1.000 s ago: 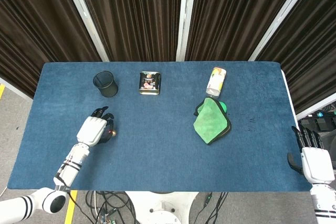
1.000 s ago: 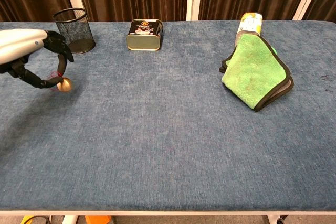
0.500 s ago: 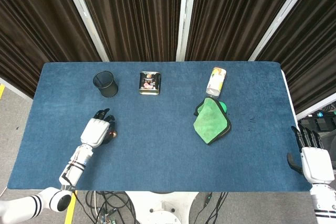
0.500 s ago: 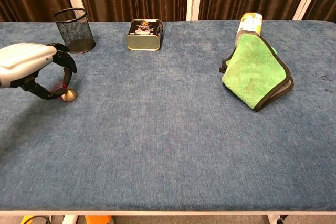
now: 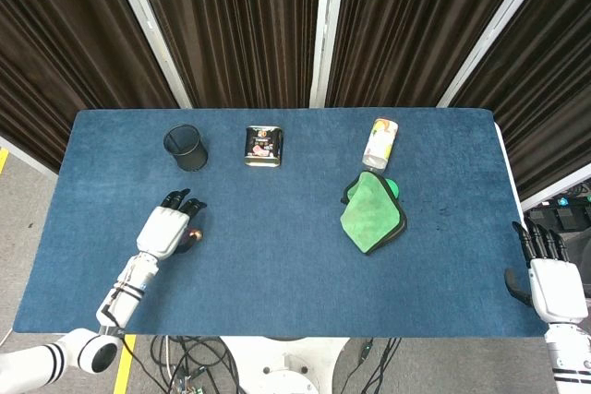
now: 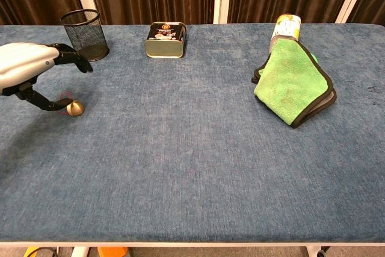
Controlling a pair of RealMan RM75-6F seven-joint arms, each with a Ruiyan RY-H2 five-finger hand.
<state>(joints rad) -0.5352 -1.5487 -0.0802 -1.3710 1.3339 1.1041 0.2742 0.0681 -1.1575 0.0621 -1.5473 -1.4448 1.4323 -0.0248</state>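
Observation:
A small gold cone-shaped piece point(image 6: 75, 109) sits on the blue tablecloth at the left point(image 5: 193, 236). My left hand point(image 6: 27, 67) hovers just above and to its left, fingers stretched out and apart, thumb tip close beside the piece but not gripping it. From the head view the left hand point(image 5: 166, 228) partly covers the piece. My right hand point(image 5: 551, 276) hangs beyond the table's right edge, fingers apart and holding nothing; the chest view does not show it.
A black mesh cup point(image 6: 85, 26) stands at the back left, with a dark tin point(image 6: 165, 40) to its right. A folded green cloth point(image 6: 295, 82) lies at the right, overlapping a white-and-yellow can point(image 6: 287, 28) lying behind it. The table point(image 5: 277, 265) is blue.
The left hand brought the gold piece down onto the table, then its fingers spread away from it. The right hand has not moved.

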